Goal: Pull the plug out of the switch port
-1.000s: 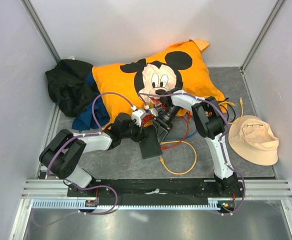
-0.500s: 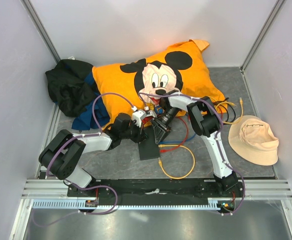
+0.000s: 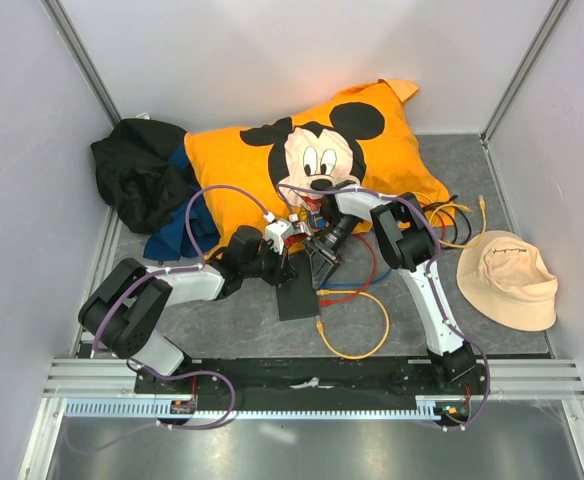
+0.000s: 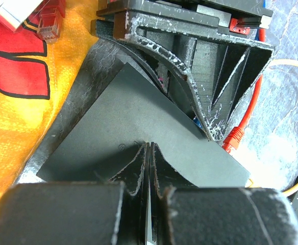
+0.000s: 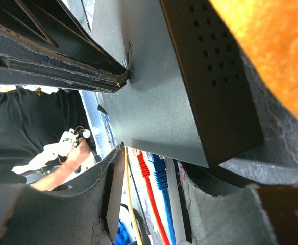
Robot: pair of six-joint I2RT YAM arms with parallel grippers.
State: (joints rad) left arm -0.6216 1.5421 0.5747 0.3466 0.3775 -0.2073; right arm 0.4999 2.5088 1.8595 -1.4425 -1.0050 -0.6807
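Observation:
The switch (image 3: 294, 298) is a flat dark box on the grey mat in front of the pillow. It also shows in the left wrist view (image 4: 139, 127) and the right wrist view (image 5: 159, 92). My left gripper (image 3: 283, 268) is shut, with its tips (image 4: 149, 147) resting on the switch's top. My right gripper (image 3: 322, 272) is open at the switch's socket edge. In the right wrist view the right gripper (image 5: 151, 161) straddles a red plug (image 5: 144, 168) and a blue plug (image 5: 160, 178) seated there. The red plug also shows in the left wrist view (image 4: 233, 140).
An orange Mickey pillow (image 3: 272, 180) lies behind the switch, with a black cloth heap (image 3: 137, 180) to its left. A beige hat (image 3: 507, 280) lies at the right. A loose yellow cable (image 3: 377, 320) loops in front. Another red plug (image 4: 49, 25) lies on the pillow.
My right arm's elbow has swung left and its gripper has closed in on the switch's socket edge. The yellow cable loop has shifted slightly. The left gripper has stayed on the switch.

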